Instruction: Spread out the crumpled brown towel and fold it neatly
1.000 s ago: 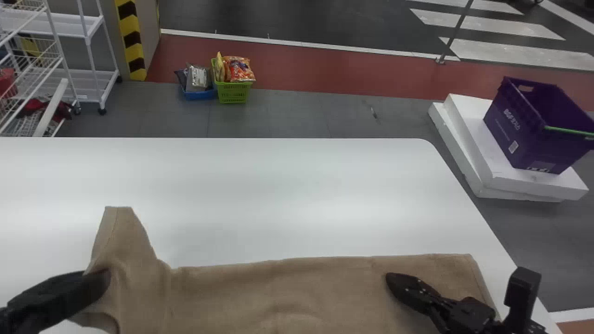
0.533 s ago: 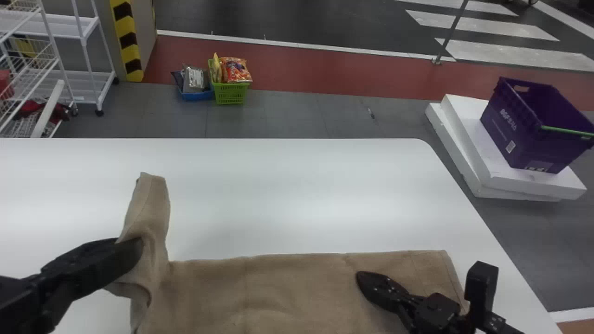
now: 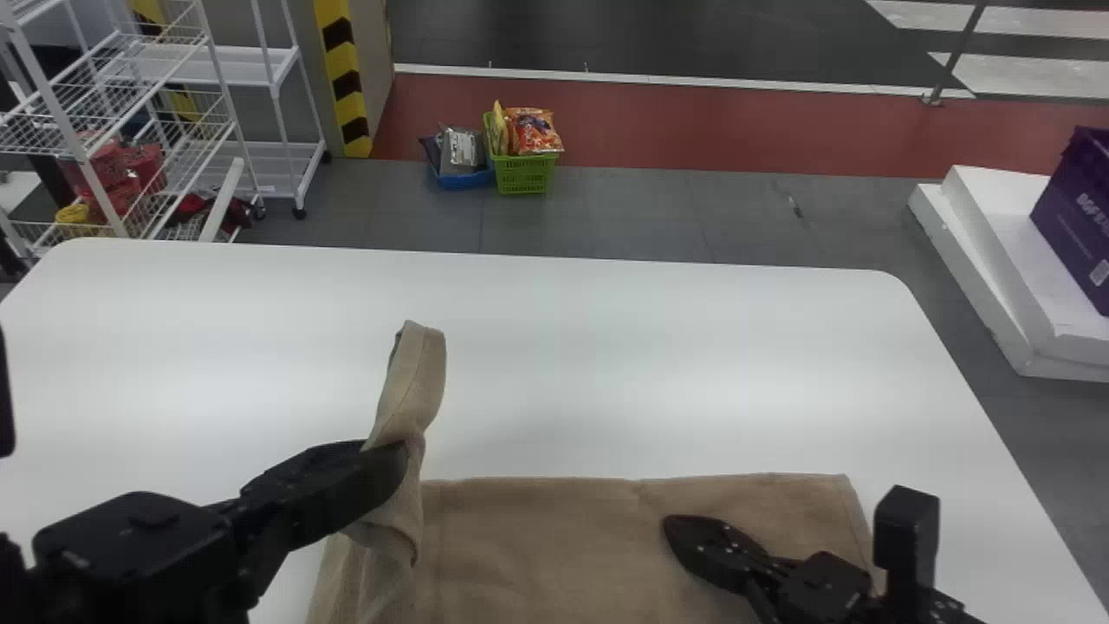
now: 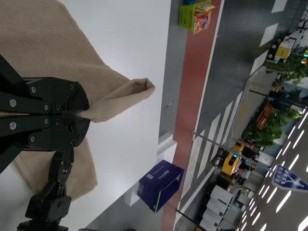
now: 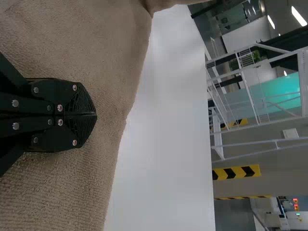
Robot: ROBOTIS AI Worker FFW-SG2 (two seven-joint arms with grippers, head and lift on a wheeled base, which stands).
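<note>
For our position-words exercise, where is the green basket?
In the head view, the green basket stands on the floor beyond the table, just right of the blue tray.

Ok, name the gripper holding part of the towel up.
The left gripper: it holds the towel raised; the right gripper sits over a flatter part.

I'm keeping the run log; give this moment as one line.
left gripper: pinching brown towel, one end raised | right gripper: shut, over towel | fold: unfinished

This looks like a large industrial hall: wire rack (image 3: 66, 123) and hazard-striped pillar (image 3: 348, 82) upper left, crosswalk (image 3: 1031, 74) upper right.
</note>
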